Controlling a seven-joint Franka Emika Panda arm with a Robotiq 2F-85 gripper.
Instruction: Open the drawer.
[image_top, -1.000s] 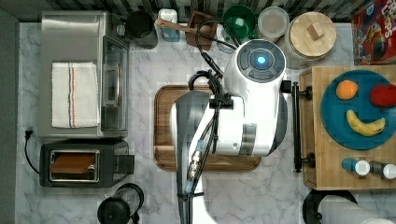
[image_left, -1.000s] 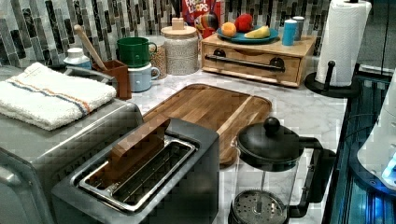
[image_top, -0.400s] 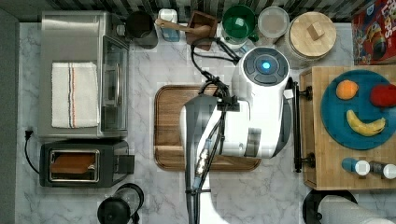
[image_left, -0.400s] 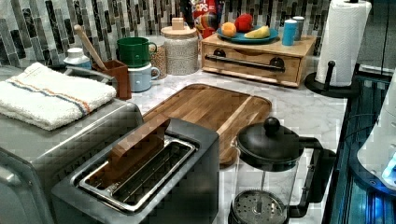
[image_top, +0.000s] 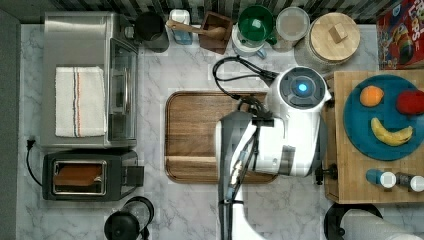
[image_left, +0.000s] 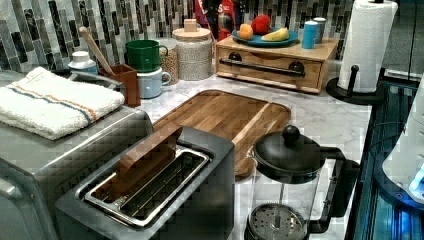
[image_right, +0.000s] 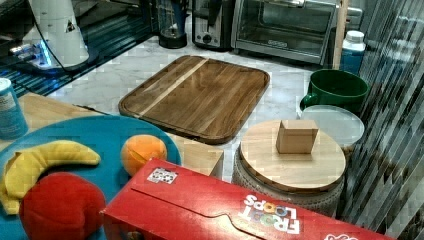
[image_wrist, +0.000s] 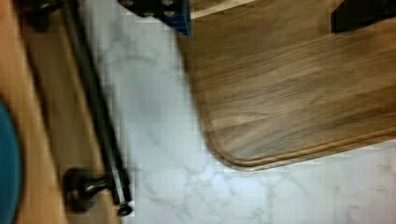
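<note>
Drawer (image_left: 270, 70) shut | handle (image_wrist: 95, 109) beside gripper (image_wrist: 261, 11), untouched | gripper fingers spread apart

- The table (image_top: 160, 210) is white marble with grey veins.
- The drawer (image_left: 270, 70) is light wood, and its bar handle (image_left: 263, 67) is black.
- The tray (image_top: 192, 135) is darker brown wood with one paler stripe.
- The plate (image_top: 357, 125) is teal-blue; on it lie an orange fruit (image_top: 371, 96), a red fruit (image_top: 410, 102) and a yellow banana (image_top: 391, 134).
- The towel (image_top: 79, 101) is white with thin red and blue stripes.
- The mug (image_left: 144, 55) is dark green.
- The cereal box (image_right: 240, 212) is red with white and coloured lettering.
- The robot arm (image_top: 290, 130) is white and grey, with a blue light.
- The toaster (image_top: 85, 175) is dark grey.
- The backsplash (image_left: 45, 30) is a mosaic of grey, black and pale tiles.
</note>
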